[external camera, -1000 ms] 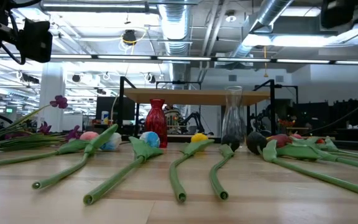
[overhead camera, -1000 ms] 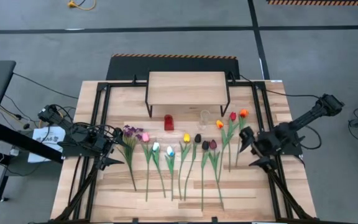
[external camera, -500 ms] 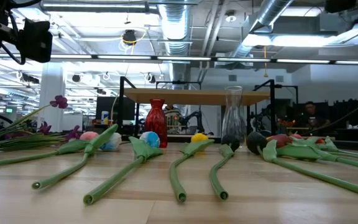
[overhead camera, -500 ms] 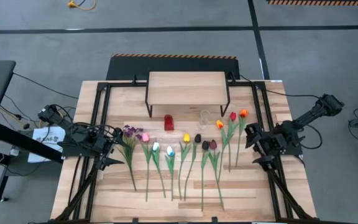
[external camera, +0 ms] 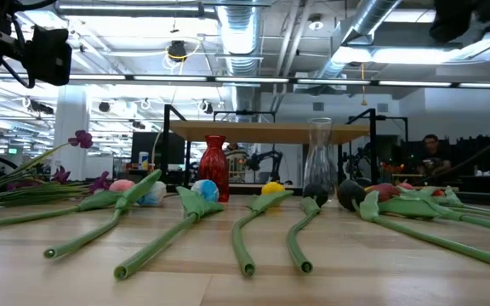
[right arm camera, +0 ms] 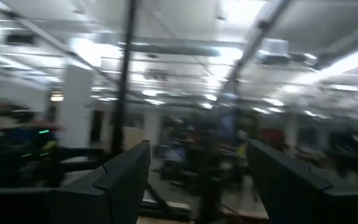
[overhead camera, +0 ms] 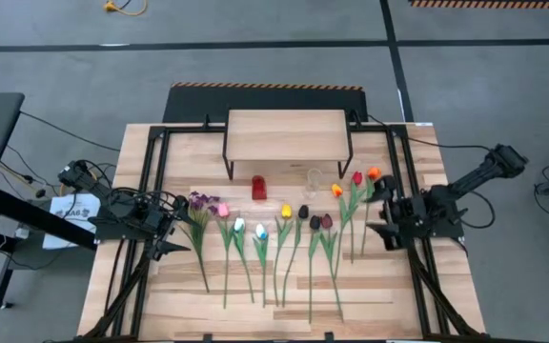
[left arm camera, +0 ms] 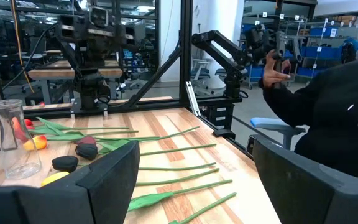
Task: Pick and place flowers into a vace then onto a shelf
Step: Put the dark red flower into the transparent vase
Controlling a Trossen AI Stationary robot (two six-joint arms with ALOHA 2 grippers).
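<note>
At the table's left edge the left gripper (overhead camera: pixel 173 229) waits with its fingers spread and nothing between them, just beside the purple sprigs (overhead camera: pixel 198 201) that open the row of flowers (overhead camera: pixel 274 238). The flowers lie flat on the table (overhead camera: pixel 160 295) side by side, blooms toward the shelf and green stems toward the near edge: pink, white, pale blue, yellow, dark maroon, then orange and red ones at the right end. Behind the row, a small red vase (overhead camera: pixel 259 188) and a clear glass vase (overhead camera: pixel 313 181) stand upright on the table, both empty, just in front of the shelf (overhead camera: pixel 286 133), whose wood top is bare. On the right, the right gripper (overhead camera: pixel 379 211) hangs released, holding nothing, close beside the orange and red tulips (overhead camera: pixel 365 175).
</note>
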